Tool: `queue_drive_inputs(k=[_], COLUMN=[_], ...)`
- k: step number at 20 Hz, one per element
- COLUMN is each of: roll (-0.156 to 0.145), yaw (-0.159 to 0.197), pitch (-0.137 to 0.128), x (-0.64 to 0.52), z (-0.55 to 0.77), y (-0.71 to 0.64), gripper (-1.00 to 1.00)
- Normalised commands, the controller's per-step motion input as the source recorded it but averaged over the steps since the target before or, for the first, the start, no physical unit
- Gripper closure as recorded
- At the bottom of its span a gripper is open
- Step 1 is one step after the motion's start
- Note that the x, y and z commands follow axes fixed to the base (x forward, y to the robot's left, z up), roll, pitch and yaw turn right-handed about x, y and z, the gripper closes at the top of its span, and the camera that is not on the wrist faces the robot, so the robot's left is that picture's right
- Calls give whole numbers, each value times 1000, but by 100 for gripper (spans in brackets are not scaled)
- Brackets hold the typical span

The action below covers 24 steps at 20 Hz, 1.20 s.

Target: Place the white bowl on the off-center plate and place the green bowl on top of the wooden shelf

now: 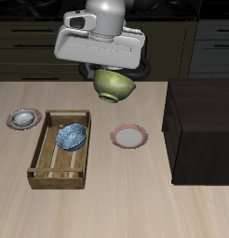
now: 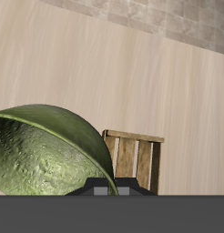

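green bowl carried high, heading for the shelf top

the gripper [image 1: 111, 78] clamps the round light-green mottled bowl [image 1: 114, 86] above the table, high enough, i judge, to clear the dark brown box-like wooden shelf [image 1: 202, 125]; the small plain white bowl [image 1: 24, 117] sits on a red-rimmed plate [image 1: 14, 125].

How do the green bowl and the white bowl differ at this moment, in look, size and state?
The green bowl hangs tilted above the table under the end effector; the white bowl sits upright on a red-rimmed plate. The green bowl is light green with a mottled inside; the white bowl is plain white, greyish inside. The green bowl looks somewhat larger. Both are round, and neither seems to hold anything.
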Motion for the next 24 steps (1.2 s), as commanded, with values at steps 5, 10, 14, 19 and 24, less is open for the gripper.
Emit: queue_drive_inputs(k=[5, 10, 14, 19, 24], roll=[22, 46, 36, 26, 5], yaw=[-10, -15, -14, -10, -25], pitch=[-34, -12, -6, -13, -20], x=[-197, -274, -251, -232, -158], z=[283, 233, 205, 244, 369], y=[-13, 168, 244, 178, 90], gripper=[100, 100, 100, 100, 100])
